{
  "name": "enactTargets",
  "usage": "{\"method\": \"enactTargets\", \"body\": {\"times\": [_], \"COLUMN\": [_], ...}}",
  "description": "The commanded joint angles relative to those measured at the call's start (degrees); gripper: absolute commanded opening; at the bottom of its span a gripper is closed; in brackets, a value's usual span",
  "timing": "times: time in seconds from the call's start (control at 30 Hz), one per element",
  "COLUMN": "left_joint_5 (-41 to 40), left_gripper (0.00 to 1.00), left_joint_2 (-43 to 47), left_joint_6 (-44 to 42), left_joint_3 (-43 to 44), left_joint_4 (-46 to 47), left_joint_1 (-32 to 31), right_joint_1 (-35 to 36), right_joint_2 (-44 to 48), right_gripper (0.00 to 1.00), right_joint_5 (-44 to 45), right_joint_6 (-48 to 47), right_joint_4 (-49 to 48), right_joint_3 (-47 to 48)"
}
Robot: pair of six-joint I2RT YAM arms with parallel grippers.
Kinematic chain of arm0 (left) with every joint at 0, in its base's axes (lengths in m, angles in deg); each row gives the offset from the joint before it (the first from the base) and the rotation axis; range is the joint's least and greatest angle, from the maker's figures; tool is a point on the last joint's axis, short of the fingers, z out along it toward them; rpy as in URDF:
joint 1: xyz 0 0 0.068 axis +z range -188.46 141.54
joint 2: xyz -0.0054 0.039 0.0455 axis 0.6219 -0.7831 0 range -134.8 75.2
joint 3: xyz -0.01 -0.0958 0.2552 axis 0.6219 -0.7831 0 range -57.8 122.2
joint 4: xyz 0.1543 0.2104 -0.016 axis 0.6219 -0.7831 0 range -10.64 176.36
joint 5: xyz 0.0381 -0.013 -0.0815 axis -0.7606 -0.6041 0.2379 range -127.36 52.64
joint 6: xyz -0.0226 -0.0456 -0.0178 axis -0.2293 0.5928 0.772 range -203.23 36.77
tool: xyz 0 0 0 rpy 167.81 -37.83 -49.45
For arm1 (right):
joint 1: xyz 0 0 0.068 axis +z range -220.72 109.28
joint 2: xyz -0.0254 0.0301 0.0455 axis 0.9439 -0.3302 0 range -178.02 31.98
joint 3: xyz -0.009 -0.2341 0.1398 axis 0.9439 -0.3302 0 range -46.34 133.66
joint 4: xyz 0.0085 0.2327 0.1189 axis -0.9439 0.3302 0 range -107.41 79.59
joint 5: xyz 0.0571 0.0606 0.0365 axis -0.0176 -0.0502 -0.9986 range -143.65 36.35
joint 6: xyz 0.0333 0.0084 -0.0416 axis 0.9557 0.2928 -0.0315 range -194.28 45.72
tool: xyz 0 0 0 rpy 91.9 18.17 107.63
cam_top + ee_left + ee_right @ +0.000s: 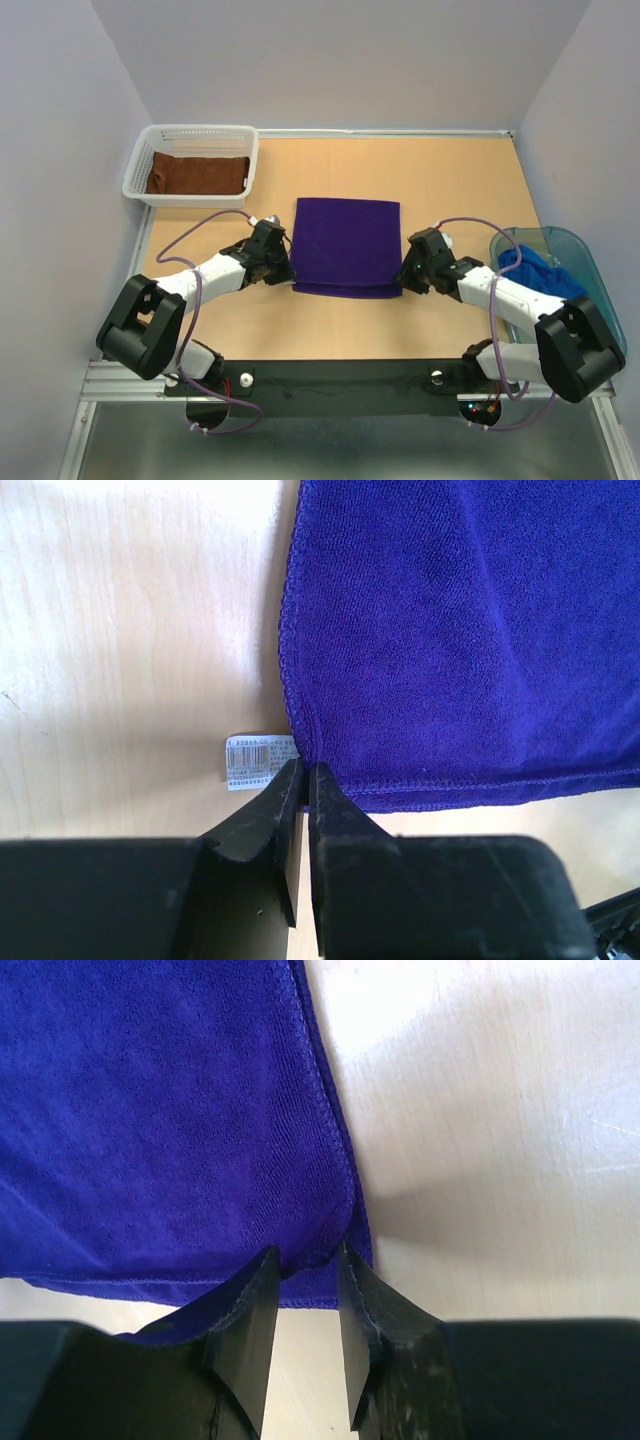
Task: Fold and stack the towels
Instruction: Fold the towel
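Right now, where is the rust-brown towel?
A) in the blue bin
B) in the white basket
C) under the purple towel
B: the rust-brown towel lies folded flat inside the white basket at the far left of the top view.

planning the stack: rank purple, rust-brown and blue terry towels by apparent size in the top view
dark purple terry towel, largest
rust-brown terry towel, bright blue terry towel: too close; blue is bunched, partly hidden
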Motion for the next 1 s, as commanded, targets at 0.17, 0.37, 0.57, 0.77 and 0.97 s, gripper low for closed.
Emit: {"method": "enactTargets", "body": {"times": [0.17,0.37,0.57,0.77,0.97], "left_joint_5": [0.03,0.03,-0.15,-0.15,-0.23], "left_gripper": [0.08,0.07,0.06,0.05,0.03], "left_joint_2": [0.12,0.29,0.38,0.38,0.38], "left_joint_6": [-0.65,-0.74,-0.74,-0.74,-0.92], "left_joint_3": [0.32,-0.03,-0.03,-0.03,0.85], "left_joint_4": [0.57,0.57,0.49,0.57,0.14], "left_joint_1": [-0.29,-0.2,-0.2,-0.29,-0.29], "right_joint_1": [-0.65,-1.17,-1.7,-1.79,-1.79], "right_joint_2": [-1.09,0.4,0.84,1.2,1.72], "right_gripper": [0.35,0.4,0.41,0.33,0.24], "right_joint_5": [1.36,2.68,3.03,2.68,2.07], "right_joint_6": [2.32,4.0,5.05,4.79,3.91], "right_joint_4": [-4.6,-4.69,-4.77,-5.13,-5.13], "right_joint_3": [-1.77,-3.44,-4.32,-3.62,-1.68]}}
